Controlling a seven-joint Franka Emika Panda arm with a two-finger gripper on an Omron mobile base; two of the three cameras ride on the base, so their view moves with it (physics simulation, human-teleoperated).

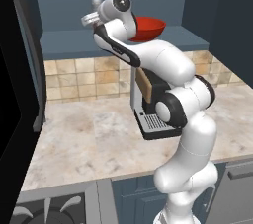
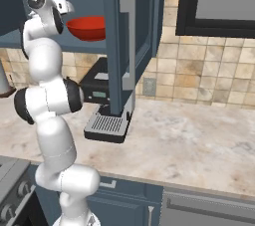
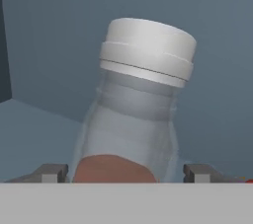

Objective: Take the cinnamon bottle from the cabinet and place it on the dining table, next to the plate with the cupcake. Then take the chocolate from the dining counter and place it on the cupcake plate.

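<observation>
The cinnamon bottle point(image 3: 141, 104), clear with a pale grey cap and reddish-brown contents low down, stands tilted in the hand view inside the dark slate-blue cabinet point(image 1: 64, 40). My gripper point(image 3: 124, 172) is open around the bottle's lower body, one fingertip point(image 3: 49, 172) on each side with a thin gap to the glass. From the base cameras the hand point(image 1: 91, 18) is raised at shelf height, reaching into the cabinet point(image 2: 112, 46). The dining table, plate, cupcake and chocolate are out of view.
A wide red bowl point(image 1: 148, 26) sits on the same shelf just right of the hand. Below it a coffee machine point(image 1: 153, 114) stands on the marble counter point(image 1: 89, 139). The open cabinet door point(image 2: 127, 41) hangs at the right, and a stove point(image 1: 49, 208) lies lower left.
</observation>
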